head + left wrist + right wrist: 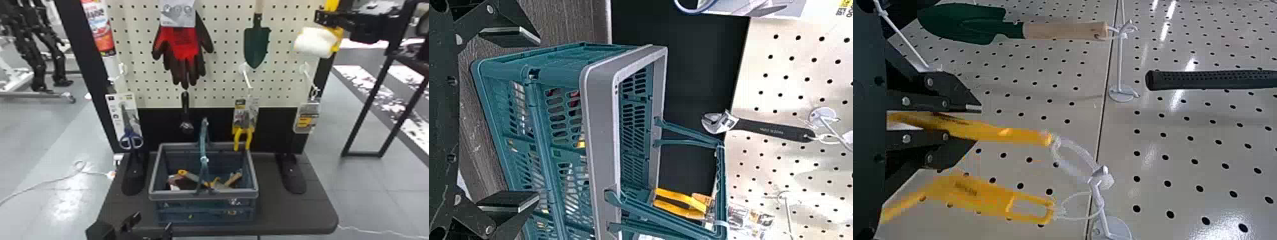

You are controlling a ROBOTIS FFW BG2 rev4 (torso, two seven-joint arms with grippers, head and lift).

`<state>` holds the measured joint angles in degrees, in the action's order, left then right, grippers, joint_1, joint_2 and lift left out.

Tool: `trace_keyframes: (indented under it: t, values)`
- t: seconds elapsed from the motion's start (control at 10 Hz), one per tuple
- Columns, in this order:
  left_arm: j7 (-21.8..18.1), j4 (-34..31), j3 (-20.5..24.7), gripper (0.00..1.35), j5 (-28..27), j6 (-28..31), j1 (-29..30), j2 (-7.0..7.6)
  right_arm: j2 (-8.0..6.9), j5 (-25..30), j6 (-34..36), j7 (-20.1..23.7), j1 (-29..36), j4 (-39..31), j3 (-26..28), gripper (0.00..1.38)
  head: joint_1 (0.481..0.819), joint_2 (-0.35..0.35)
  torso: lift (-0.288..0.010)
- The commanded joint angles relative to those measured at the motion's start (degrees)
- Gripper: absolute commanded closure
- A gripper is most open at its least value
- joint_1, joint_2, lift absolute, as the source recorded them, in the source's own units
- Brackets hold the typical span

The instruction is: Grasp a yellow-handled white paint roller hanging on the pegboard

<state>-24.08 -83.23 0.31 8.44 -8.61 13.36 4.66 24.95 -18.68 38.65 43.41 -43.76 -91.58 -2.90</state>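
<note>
Paint roller [1008,133] yellow handle pinched between right end effector [977,125] fingers.

A grey floor [48,134] is stretching all round, and a glare [68,204] is shining off it left of the table [287,210]. The black table is standing in the middle, carrying an upright pegboard [223,79] that is sitting above a black panel [274,127]. A white cable [79,164] is trailing over the floor on the left. A black rack [367,105] is standing on the right, with a pale speckled strip [367,83] running behind it.
</note>
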Motion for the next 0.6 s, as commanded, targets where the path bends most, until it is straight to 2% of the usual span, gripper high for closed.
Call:
trace_keyframes:
  t: [0.0,0.5]
  values:
    - [0.08,0.0,0.04,0.21,0.0,-0.01,0.09,0.0,0.01,-0.04,-0.42,0.09,-0.01,0.09,0.0,1.25,0.549,0.0,-0.1]
    - [0.0,0.0,-0.05,0.21,0.0,-0.01,0.35,-0.09,-0.52,-0.57,-1.12,0.09,0.35,0.35,0.18,1.25,0.549,0.0,-0.1]
